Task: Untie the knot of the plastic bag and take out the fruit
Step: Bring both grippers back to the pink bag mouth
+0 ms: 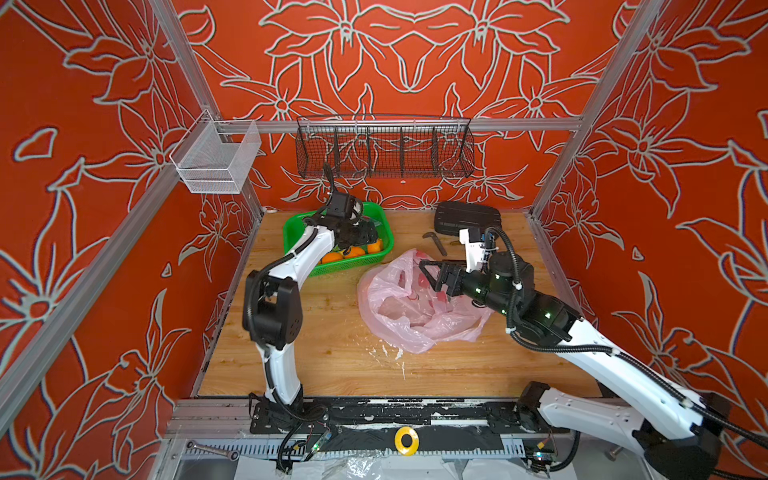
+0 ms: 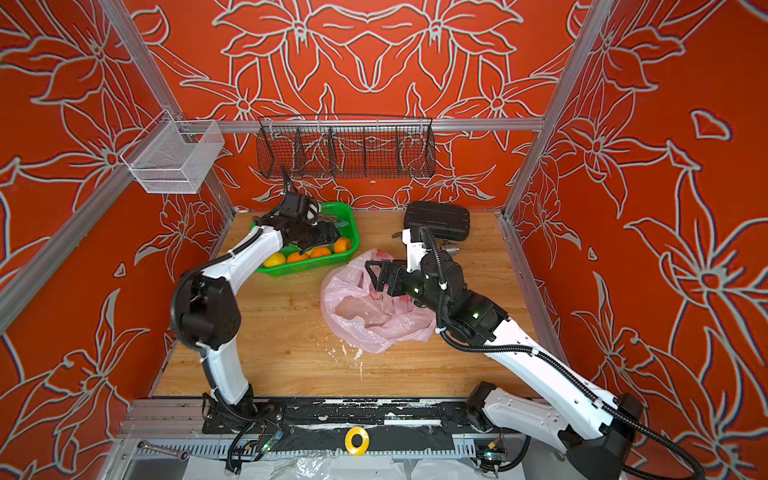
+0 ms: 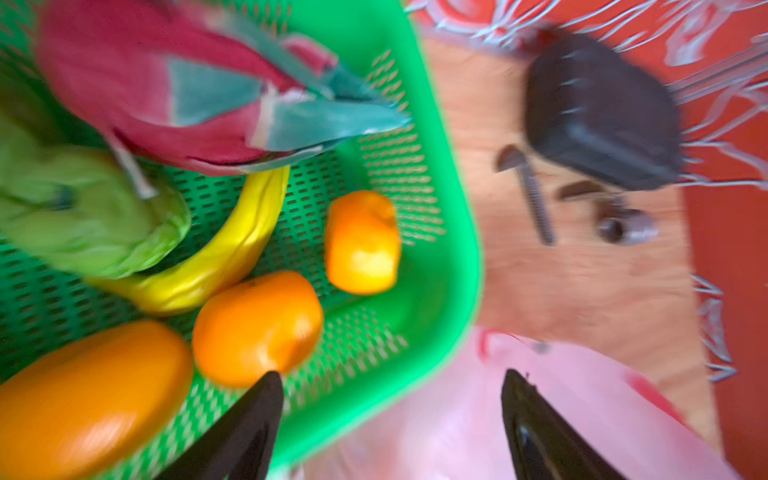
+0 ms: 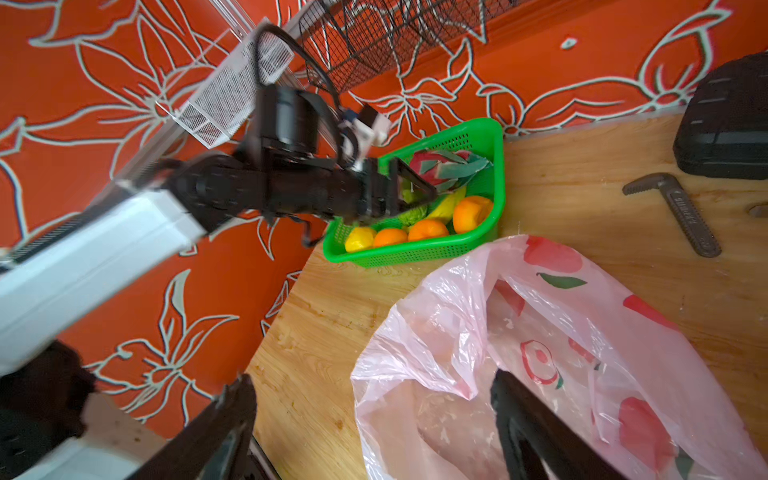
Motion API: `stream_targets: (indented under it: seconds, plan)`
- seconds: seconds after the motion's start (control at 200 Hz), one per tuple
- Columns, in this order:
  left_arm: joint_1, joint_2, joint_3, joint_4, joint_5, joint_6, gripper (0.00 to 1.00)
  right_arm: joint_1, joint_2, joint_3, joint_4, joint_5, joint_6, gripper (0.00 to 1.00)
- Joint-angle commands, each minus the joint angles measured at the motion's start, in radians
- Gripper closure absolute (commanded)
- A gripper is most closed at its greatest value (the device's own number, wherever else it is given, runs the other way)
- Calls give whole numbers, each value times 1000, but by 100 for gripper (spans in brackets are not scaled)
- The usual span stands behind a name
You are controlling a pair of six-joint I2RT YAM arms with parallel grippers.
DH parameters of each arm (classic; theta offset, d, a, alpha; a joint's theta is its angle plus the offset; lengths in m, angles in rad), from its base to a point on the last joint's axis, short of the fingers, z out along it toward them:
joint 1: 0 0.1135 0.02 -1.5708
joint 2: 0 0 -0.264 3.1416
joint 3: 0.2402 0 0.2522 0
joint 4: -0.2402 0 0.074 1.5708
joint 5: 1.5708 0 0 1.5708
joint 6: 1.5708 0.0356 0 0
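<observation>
The left gripper [image 3: 390,374] hangs over a corner of the green basket [image 4: 415,251], jaws spread wide and empty. The right gripper [image 4: 372,376] is equally wide, gripping nothing, with one finger over the gaping mouth of the plastic bag [image 1: 399,307]. The bag lies slack on the wooden table [image 1: 332,353] just beside the basket. Inside the basket lie the dragon fruit [image 3: 137,87], a banana [image 3: 232,257], three oranges [image 4: 428,230] and a lemon [image 4: 360,240].
</observation>
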Motion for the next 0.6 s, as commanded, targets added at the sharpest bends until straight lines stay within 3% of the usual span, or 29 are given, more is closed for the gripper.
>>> stream_targets:
  seconds: [0.0,0.1,0.285,0.43,0.595]
  plan:
    - [-65,-187,-98,73,53,-27,18,-4,30,-38,-13,-81,16,17]
    - [-143,-302,-166,60,56,-21,18,-2,70,-73,26,-137,56,24]
    - [-324,-424,-244,-32,-124,25,18,-2,110,-179,90,-115,112,35]
    - [-360,-440,-323,-77,-187,76,11,-2,171,-253,126,-117,125,45]
    - [-411,-377,-340,-202,-258,186,1,-2,260,-276,144,-171,93,47]
